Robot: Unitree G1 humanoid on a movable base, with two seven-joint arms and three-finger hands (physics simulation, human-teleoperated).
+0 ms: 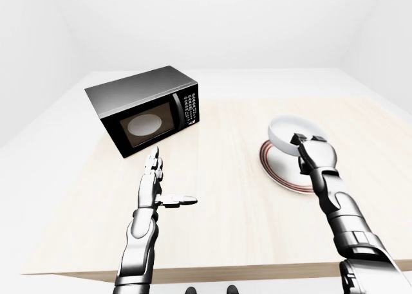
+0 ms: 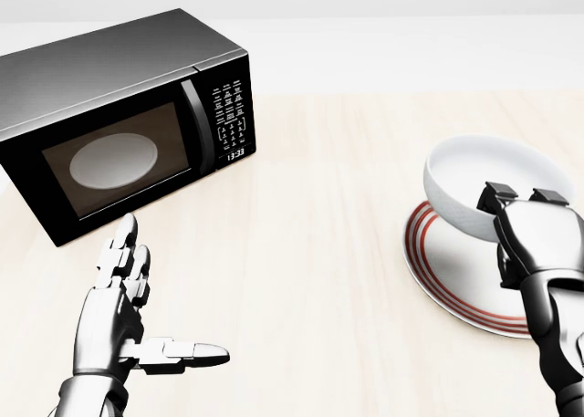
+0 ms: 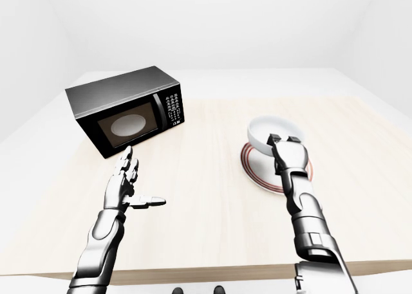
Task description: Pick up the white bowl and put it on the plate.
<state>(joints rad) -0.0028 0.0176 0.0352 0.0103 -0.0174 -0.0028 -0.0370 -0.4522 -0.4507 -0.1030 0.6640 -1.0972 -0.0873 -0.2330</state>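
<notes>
The white bowl [image 2: 484, 172] is at the right of the head view, tilted and held just over the white plate with red rings [image 2: 436, 273]. Its lower edge looks close to or touching the plate's top part. My right hand [image 2: 516, 200] comes up from the bottom right, its fingers [image 2: 497, 194] hooked over the bowl's near rim and shut on it. My left hand [image 2: 169, 289] is open and empty at the lower left, fingers straight and thumb pointing right, above the table.
A black microwave [image 2: 119, 116] with its door shut stands at the upper left on the light wooden table [image 2: 310, 253]. The table's near edge shows at the bottom of the left-eye view [image 1: 257, 268]. White walls lie beyond.
</notes>
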